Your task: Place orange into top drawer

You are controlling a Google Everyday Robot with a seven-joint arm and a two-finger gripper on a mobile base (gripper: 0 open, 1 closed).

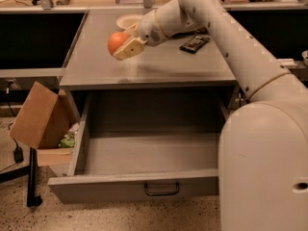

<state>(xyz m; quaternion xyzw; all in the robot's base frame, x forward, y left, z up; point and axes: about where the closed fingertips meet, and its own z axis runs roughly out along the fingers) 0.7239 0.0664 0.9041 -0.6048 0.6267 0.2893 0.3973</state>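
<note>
Grey desk top point(159, 66): white bowl point(126, 20) rear, dark flat object point(194, 44) right; end effector point(126, 44) with orange point(117, 41) above.
</note>
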